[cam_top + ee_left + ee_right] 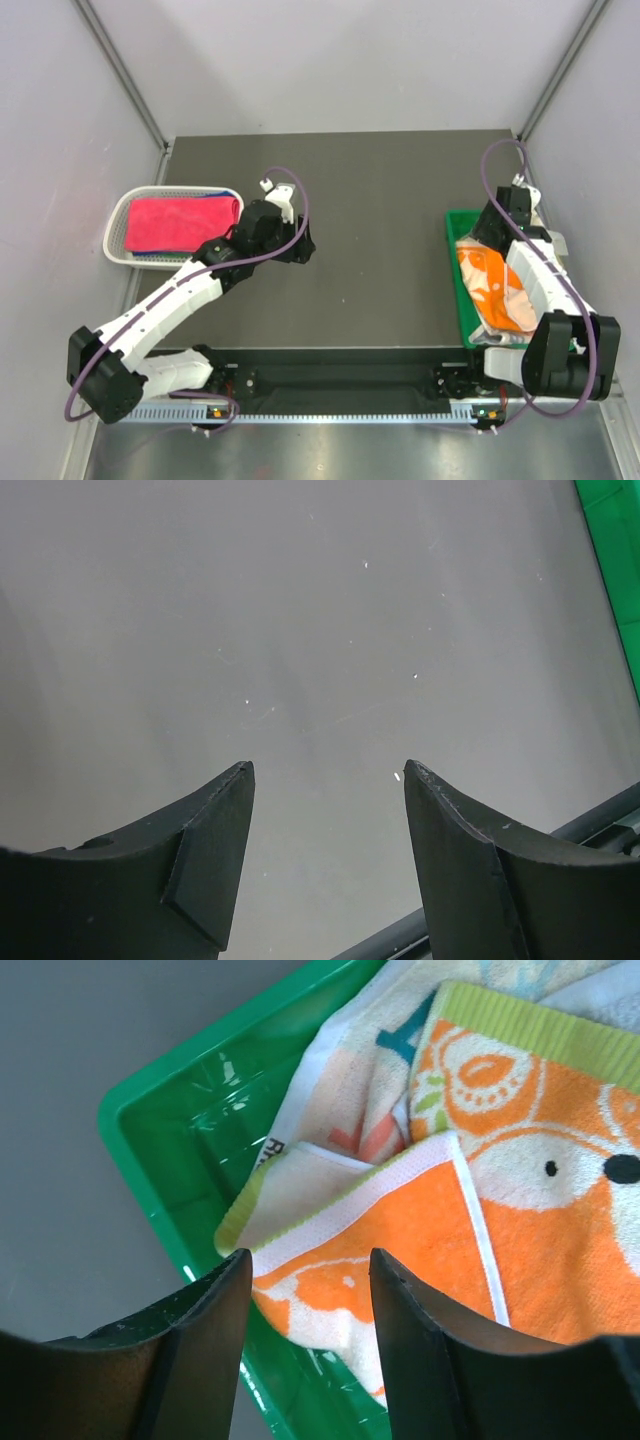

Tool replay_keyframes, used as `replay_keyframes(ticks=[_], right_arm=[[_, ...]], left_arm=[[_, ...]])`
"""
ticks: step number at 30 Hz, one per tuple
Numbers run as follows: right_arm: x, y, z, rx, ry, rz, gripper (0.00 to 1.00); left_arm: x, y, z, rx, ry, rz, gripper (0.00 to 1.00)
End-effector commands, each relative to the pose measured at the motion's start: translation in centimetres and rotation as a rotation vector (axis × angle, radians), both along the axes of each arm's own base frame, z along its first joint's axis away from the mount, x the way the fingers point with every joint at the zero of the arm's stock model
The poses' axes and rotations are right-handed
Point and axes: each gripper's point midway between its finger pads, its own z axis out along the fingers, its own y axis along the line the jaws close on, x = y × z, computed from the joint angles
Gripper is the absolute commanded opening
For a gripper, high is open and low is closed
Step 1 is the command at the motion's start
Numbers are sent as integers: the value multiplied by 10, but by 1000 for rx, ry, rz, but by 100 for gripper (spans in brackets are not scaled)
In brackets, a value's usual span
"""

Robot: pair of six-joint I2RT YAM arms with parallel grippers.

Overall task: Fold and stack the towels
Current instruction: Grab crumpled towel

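A crumpled orange towel point(430, 1230) with white patterns lies in the green tray point(170, 1130), on top of a white letter-print towel point(350, 1090). My right gripper point(310, 1260) hovers open over the orange towel's far end, with nothing pinched between its fingers. From above, that orange towel point(490, 285) fills the tray point(458, 290) under my right arm. A folded pink-red towel point(182, 222) rests in the white basket point(118, 225), and a blue towel's edge point(215, 194) shows beneath it. My left gripper point(328, 770) stands open above bare table.
The dark table point(380, 260) lies between the basket at the left and the tray at the right. A rail point(600, 820) runs along the table's near edge. Grey walls enclose the table on three sides.
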Motion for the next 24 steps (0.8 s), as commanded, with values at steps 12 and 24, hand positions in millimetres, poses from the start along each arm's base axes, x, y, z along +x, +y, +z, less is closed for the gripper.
replay_keyframes(ticks=[12,24], right_arm=[[27,-22,-36,37,47,-101,68],[14,-16,-39,72,53,-124,0]], left_arm=[[2,2,2,18,-15,1,66],[1,2,2,18,-15,-1,66]])
